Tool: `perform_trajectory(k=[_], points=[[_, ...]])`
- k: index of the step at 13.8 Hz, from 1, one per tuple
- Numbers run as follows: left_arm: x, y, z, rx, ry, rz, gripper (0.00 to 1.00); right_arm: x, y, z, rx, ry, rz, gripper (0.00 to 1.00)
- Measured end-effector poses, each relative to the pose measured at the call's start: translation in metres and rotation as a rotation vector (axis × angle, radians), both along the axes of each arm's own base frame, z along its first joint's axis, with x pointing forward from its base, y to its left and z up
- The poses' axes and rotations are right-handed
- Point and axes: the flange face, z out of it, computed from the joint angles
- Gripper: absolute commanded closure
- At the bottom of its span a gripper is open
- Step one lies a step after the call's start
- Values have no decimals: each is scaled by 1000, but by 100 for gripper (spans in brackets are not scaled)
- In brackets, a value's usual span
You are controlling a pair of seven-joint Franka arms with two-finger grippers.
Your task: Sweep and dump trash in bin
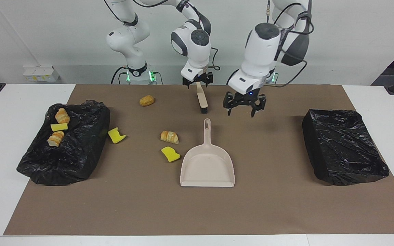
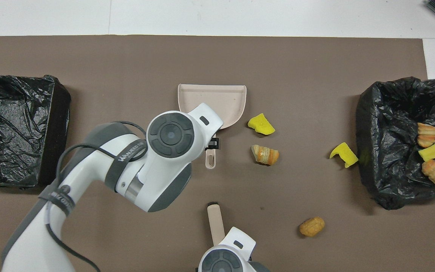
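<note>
Trash (image 1: 169, 137) is lying scattered on the brown mat (image 1: 272, 205) covering the tabletop: a pastry piece and a yellow sponge piece (image 1: 170, 154) just beside the beige dustpan (image 1: 207, 164), another yellow sponge piece (image 1: 116, 135) touching the side of the black-lined bin (image 1: 63, 150) toward the right arm's end, and a round bread piece (image 1: 146, 100) nearer to the robots. Three more scraps (image 1: 59, 127) are sitting inside that bin. A second black-lined bin (image 1: 344, 147) is standing toward the left arm's end. The right gripper (image 1: 198, 81) is open above the brush's handle, the brush (image 1: 202, 99) lying on the mat just nearer to the robots than the dustpan's handle. The left gripper (image 1: 243, 108) is hovering over the mat beside the dustpan's handle, its jaws standing wide with nothing between them.
</note>
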Motion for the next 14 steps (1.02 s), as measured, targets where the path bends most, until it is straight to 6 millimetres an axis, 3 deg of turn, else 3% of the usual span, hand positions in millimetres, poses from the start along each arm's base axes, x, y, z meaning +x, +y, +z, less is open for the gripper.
perform_trajectory(k=[5, 7, 8, 10, 11, 12, 14], points=[[-5, -23, -44, 16, 1, 12, 2, -16, -3, -17, -6, 52, -21, 32], [-6, -26, -52, 21, 8, 8, 24, -18, -4, -19, -9, 57, -20, 36], [-8, -29, -56, 25, 13, 6, 42, -19, -4, -20, -9, 62, -23, 42], [-10, -31, -59, 26, 16, 18, 76, -20, -5, -21, -10, 67, -27, 73], [-9, -31, -58, 25, 13, 24, 89, -20, -5, -21, -10, 67, -27, 92], [-7, -31, -56, 22, 9, 30, 97, -20, -5, -21, -10, 68, -27, 100], [-2, -28, -53, 21, 3, 40, 100, -20, -6, -22, -10, 69, -29, 100]])
